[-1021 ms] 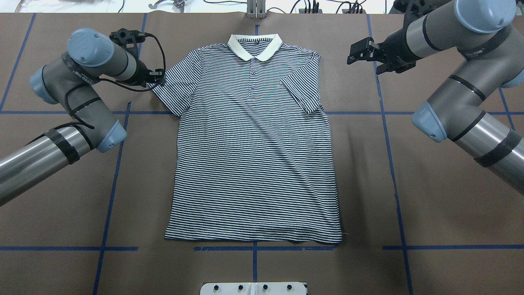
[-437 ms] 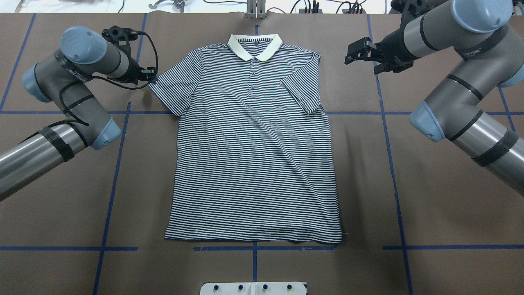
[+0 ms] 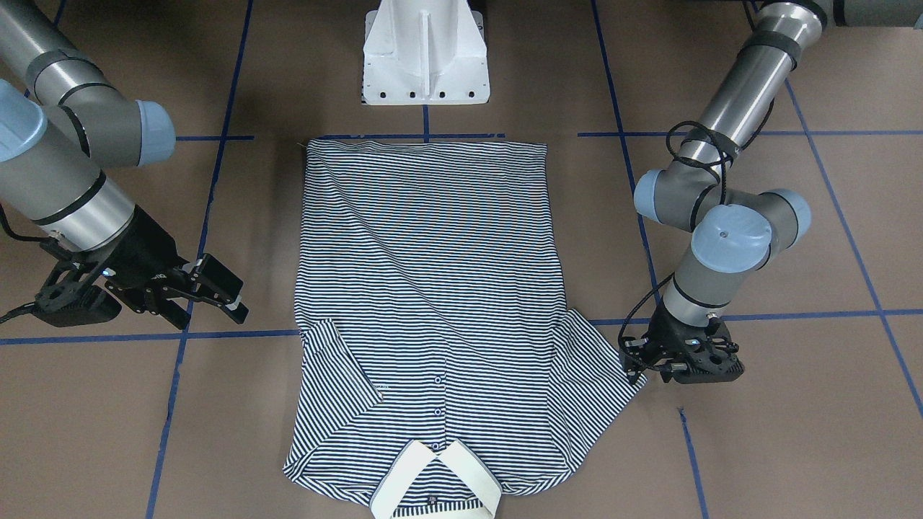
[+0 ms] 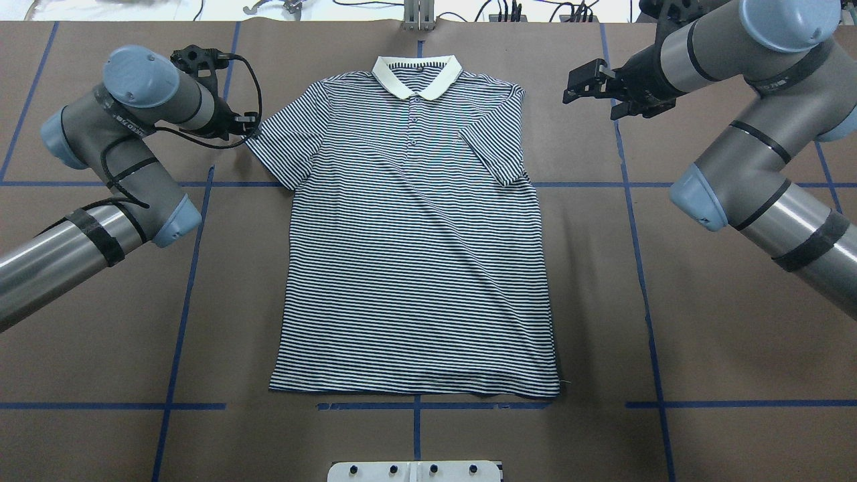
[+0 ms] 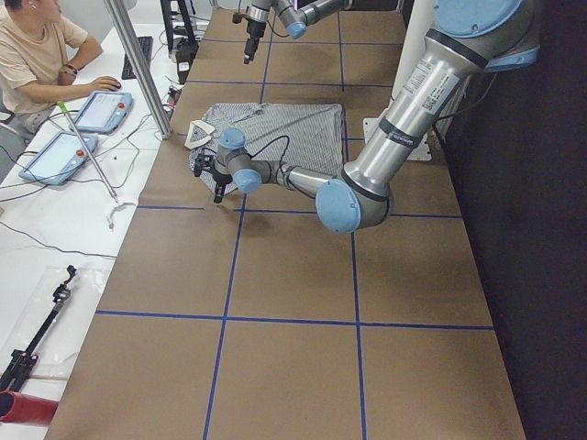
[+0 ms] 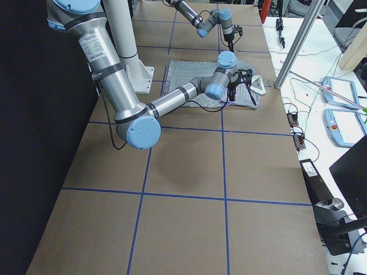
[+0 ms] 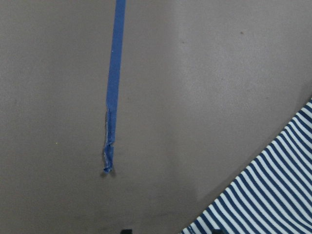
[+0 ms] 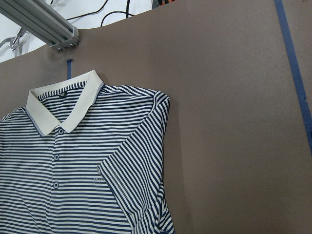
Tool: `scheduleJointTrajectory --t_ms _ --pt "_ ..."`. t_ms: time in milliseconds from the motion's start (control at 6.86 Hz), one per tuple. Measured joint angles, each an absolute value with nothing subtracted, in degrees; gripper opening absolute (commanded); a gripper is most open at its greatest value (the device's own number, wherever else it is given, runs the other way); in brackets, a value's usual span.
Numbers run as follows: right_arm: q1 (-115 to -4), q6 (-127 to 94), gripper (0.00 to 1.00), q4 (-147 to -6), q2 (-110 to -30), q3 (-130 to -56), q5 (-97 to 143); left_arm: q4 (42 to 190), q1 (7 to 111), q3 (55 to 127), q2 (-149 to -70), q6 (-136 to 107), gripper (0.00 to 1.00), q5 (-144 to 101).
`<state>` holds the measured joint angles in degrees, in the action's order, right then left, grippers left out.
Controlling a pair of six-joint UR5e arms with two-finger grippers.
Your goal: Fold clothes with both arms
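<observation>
The striped polo shirt (image 4: 415, 254) lies flat and face up on the brown table, its cream collar (image 4: 416, 75) at the far edge. One sleeve (image 4: 495, 150) is folded over onto the chest. The other sleeve (image 4: 281, 144) is spread outward, and my left gripper (image 4: 249, 127) sits low at its tip, closing on the cloth edge; the front-facing view shows the left gripper (image 3: 634, 364) at the same sleeve corner. My right gripper (image 4: 582, 84) hovers open beside the shirt's shoulder, holding nothing, and its fingers (image 3: 223, 285) stand apart.
The white pedestal base (image 3: 425, 58) stands by the shirt's hem. Blue tape lines (image 4: 194, 268) grid the table. An aluminium post (image 8: 44, 24) and cables run behind the collar. A person (image 5: 37, 55) sits at a side table with tablets.
My left gripper moved outward to the left, then eased back slightly. The right gripper stayed almost in place. The shirt body stayed put.
</observation>
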<state>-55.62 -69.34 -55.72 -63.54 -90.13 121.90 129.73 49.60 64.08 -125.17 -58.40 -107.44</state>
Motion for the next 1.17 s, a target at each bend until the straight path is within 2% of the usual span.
scheduleJointTrajectory --t_ms 146,292,437,875,1166 --pt "-55.63 -69.34 1.00 -55.72 -63.54 -90.16 121.90 129.73 49.35 64.07 -125.21 -58.43 0.43 -107.31" --pt "-55.63 -69.34 1.00 -55.72 -63.54 -90.20 121.90 129.73 49.15 64.07 -125.23 -58.44 0.16 -107.26" --pt "-55.63 -69.36 1.00 -55.72 -63.54 -90.40 121.90 129.73 48.91 64.07 -125.27 -58.43 0.00 -107.23" --pt "-55.63 -69.65 1.00 -55.72 -63.54 -91.09 121.90 129.02 48.75 65.50 -126.00 -58.38 0.00 -107.85" --pt "-55.63 -69.83 1.00 -55.72 -63.55 -91.14 121.90 123.76 48.79 70.61 -127.80 -59.54 0.00 -109.26"
